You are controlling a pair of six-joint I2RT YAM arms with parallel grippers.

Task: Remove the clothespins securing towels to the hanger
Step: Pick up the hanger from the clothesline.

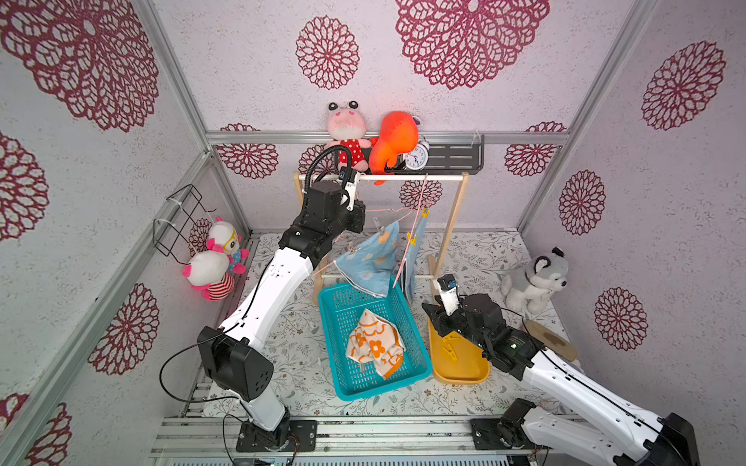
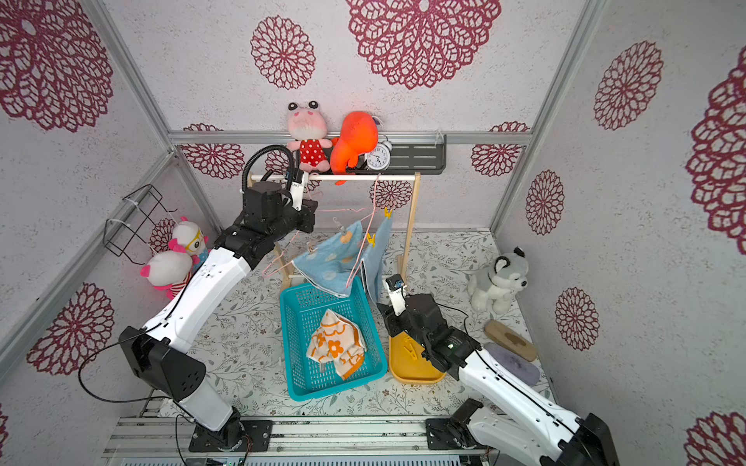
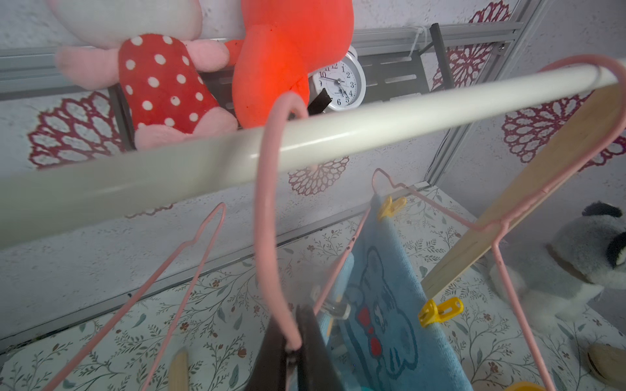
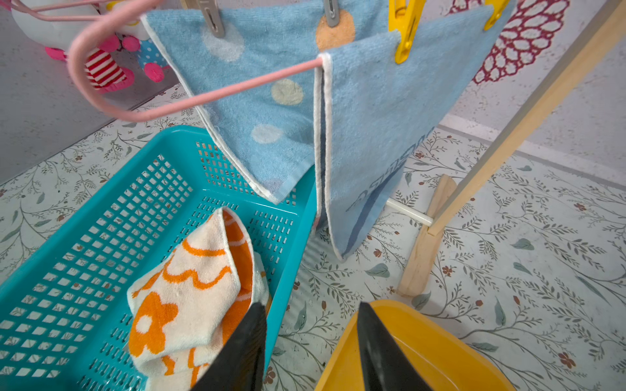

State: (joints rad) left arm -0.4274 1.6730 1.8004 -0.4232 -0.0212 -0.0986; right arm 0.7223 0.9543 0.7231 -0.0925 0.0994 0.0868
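Wooden rack carries the work: by the teal basket, where the orange-flower towel already lies, the dotted towel and cartoon towel hang pinned to pink wire. Just under its hook, the neck of a pink hanger is clenched in the left jaws, while the right jaws stand parted and empty, low between basket and yellow tray. Tugging the pale clips sideways could swing the thin wire out of that pinch, dropping a towel onto the surface beside the basket.
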